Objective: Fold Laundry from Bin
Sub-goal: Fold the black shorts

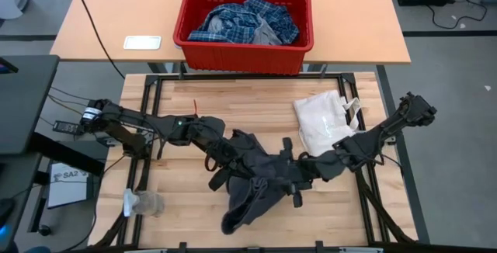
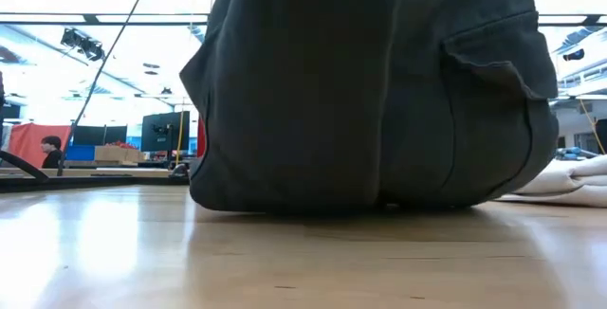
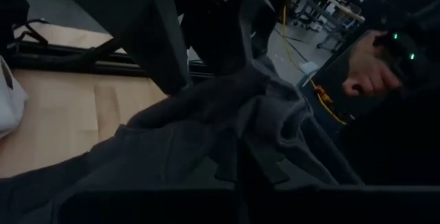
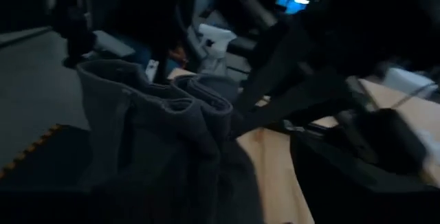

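Note:
The dark grey shorts [image 1: 256, 199] hang between my two grippers over the middle of the table. In the low view the shorts [image 2: 360, 91] fill the picture, with a flap pocket [image 2: 493, 63] on one side. My left gripper [image 1: 220, 158] is shut on their left upper part and my right gripper [image 1: 295, 177] is closing on their right upper part. The red bin [image 1: 242, 51] stands on the far table and holds the blue-and-white plaid shirt [image 1: 233, 22] and a light grey piece [image 1: 268, 34]. No black piece shows. My left gripper holds a bunched fold of the shorts' upper part [image 3: 247, 124], coming level from the table's left; the fingers are sunk in the cloth and the layers cannot be told. The cloth hangs slack, and its lower edge [image 2: 285, 205] touches the table. My right gripper is closing on the thick, doubled band edge [image 4: 199, 107], coming from the table's right; the fingers are hidden under the cloth. The shorts hang below the hold, and their lower end [image 1: 233, 220] lies on the table near the front edge.
A white fabric bag with cords [image 1: 322, 123] lies at the table's right, just behind my right arm. A small pale object [image 1: 144, 203] lies near the front left corner. A white flat object [image 1: 142, 42] lies left of the bin. A person's hand [image 3: 364, 80] shows beyond the table.

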